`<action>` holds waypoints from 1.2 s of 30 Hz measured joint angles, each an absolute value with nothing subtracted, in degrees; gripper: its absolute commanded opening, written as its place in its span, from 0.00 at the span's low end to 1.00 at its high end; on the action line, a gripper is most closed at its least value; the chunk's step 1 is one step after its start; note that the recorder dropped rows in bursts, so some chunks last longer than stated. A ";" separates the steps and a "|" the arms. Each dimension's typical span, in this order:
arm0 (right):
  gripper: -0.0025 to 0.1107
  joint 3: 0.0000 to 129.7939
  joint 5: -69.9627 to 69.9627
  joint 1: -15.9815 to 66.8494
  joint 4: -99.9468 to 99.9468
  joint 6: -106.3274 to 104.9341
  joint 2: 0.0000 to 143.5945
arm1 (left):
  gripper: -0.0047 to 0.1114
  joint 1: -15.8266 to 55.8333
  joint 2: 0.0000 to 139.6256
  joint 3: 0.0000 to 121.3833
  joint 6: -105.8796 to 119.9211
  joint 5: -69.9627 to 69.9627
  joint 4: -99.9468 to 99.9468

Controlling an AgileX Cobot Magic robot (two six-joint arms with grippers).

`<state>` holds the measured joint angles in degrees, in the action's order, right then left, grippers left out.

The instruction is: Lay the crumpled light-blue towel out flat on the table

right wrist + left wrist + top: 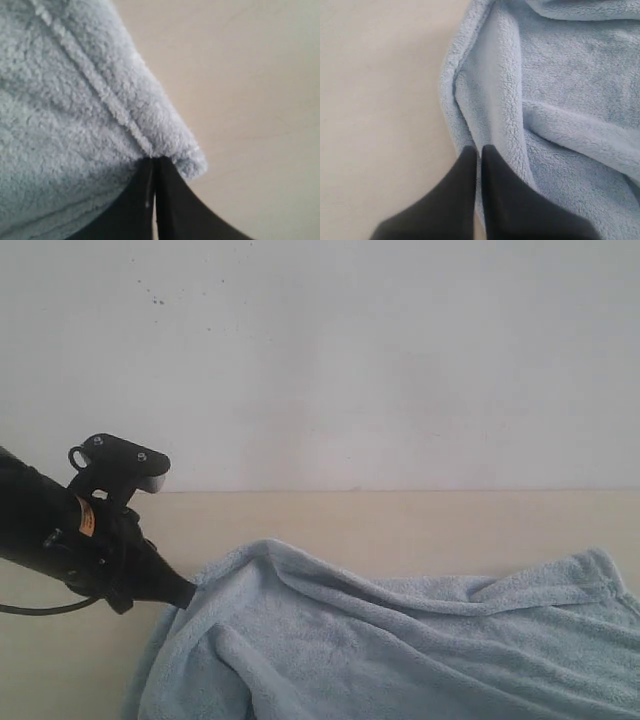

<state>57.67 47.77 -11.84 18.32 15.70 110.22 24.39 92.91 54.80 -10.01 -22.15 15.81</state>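
Towel (pixel 400 640), pale blue terry, lies rumpled on the bench (pixel 400 515). It fills the exterior view from about 4 to 8 o'clock and runs out of frame at 3 and 6. Ridges and folds cross it, so it is not yet flat. Its long axis runs roughly 9 to 3 o'clock. Left pincer (pixel 186 595), at the towel's 9 o'clock edge, has its jaws pressed together on a rolled fold of that edge. Right pincer (pixel 152 161), outside the exterior view, is closed too, nipping a corner beside the stitched hem (pixel 95 90). Judgement: from the left pincer the cloth lies toward 3 o'clock, so flattening probably turns on drawing both held ends apart along the 9–3 axis.
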 measured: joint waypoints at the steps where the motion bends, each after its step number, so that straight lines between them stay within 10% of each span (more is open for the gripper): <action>1: 0.03 57.67 47.62 -13.00 17.38 15.47 110.22 | 0.08 24.39 92.91 54.80 -10.01 -21.92 15.66; 18: 0.03 57.11 36.41 9.07 -14.33 -11.77 102.16 | 0.08 24.39 92.91 54.80 -4.82 -20.98 14.50; 36: 0.03 57.11 29.29 10.26 -14.13 -14.50 106.80 | 0.08 24.39 92.91 54.80 -4.82 -20.98 14.50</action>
<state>57.11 29.29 10.26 -14.13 -14.50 106.80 24.39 92.91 54.80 -4.82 -20.98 14.50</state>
